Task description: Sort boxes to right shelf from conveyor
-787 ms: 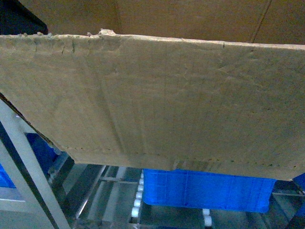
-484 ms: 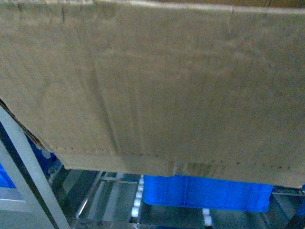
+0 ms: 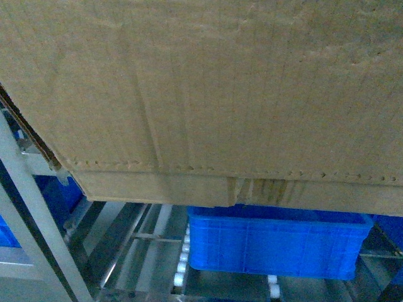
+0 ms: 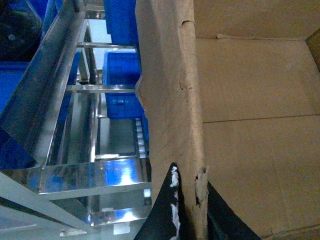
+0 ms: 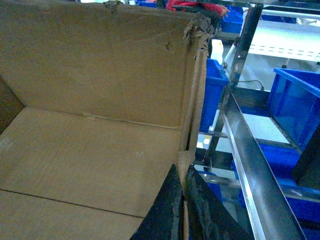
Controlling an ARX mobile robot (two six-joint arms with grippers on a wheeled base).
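A large brown cardboard box fills the upper two thirds of the head view, hanging above the shelf, with a perforated line near its base. The left wrist view shows my left gripper shut on the box's torn left wall, one finger outside and one inside. My right gripper is shut on the right wall in the same way. The box's inside looks bare. The right shelf, with steel rails and white rollers, lies below the box. The conveyor is out of view.
A blue plastic crate sits on the shelf's rollers right under the box. More blue crates stand on racks to the right. A grey upright post rises at the left, and a shiny shelf rail runs close beside the right gripper.
The box has risen in the head view: its ragged top edge has left the frame and its base sits higher, showing more of the blue crate beneath.
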